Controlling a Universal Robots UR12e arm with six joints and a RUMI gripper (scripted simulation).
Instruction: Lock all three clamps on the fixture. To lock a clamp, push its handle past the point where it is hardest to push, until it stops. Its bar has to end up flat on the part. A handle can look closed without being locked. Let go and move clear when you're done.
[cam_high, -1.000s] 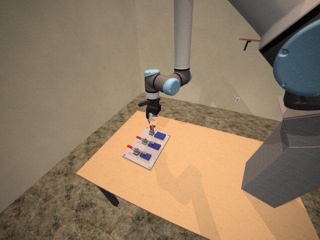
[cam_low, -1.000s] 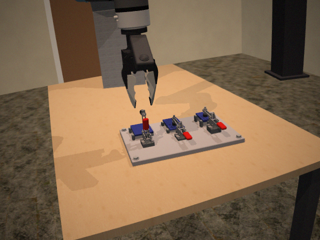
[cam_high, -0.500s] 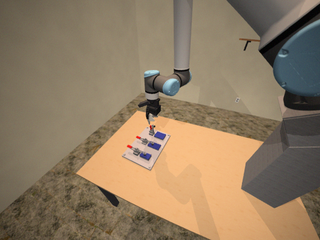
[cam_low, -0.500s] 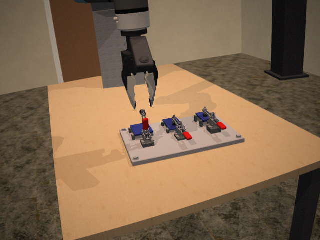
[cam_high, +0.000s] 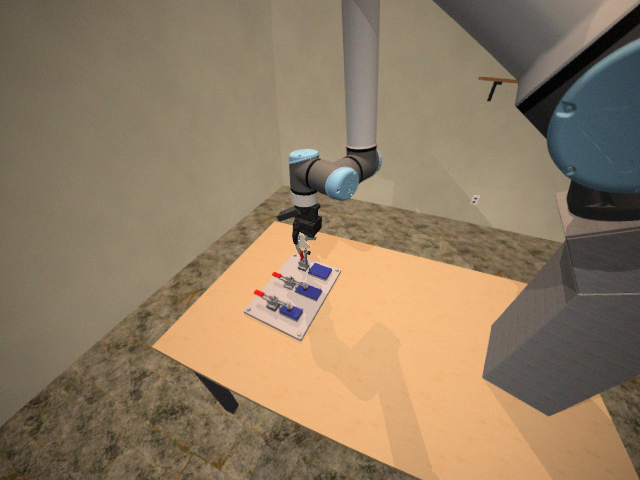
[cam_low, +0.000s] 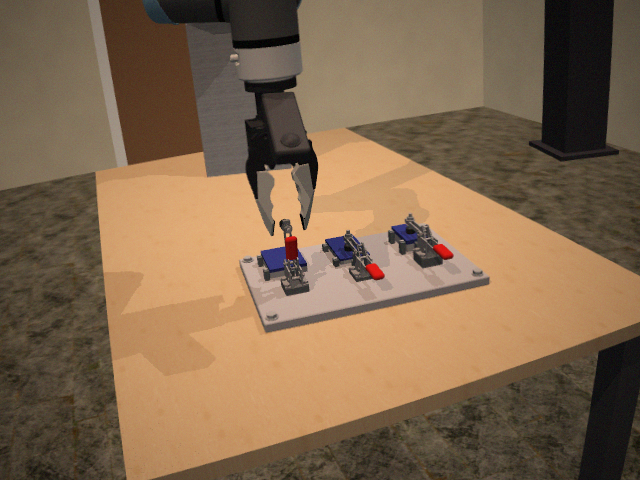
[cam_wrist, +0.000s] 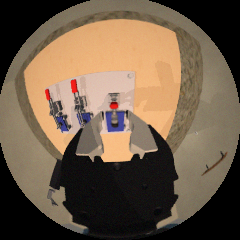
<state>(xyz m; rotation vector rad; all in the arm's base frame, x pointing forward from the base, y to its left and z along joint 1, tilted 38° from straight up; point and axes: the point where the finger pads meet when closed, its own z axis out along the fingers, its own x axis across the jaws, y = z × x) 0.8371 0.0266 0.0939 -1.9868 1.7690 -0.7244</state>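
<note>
A grey fixture plate (cam_low: 361, 282) lies on the wooden table and carries three toggle clamps, each beside a blue part. The left clamp in the exterior view has its red handle (cam_low: 291, 248) standing upright and its bar end (cam_low: 283, 223) raised off the blue part (cam_low: 279, 256). The middle handle (cam_low: 375, 271) and the right handle (cam_low: 443, 251) lie low, with their bars over their parts. My gripper (cam_low: 287, 229) hangs straight above the upright clamp, partly open and holding nothing. Its tips flank the raised bar end. In the wrist view the upright handle (cam_wrist: 114, 106) shows between the fingers.
The plate sits near the table's far left corner in the top view (cam_high: 293, 302). The robot's grey base (cam_high: 563, 320) stands at the right of the table. A dark post (cam_low: 573, 77) stands on the floor beyond the table.
</note>
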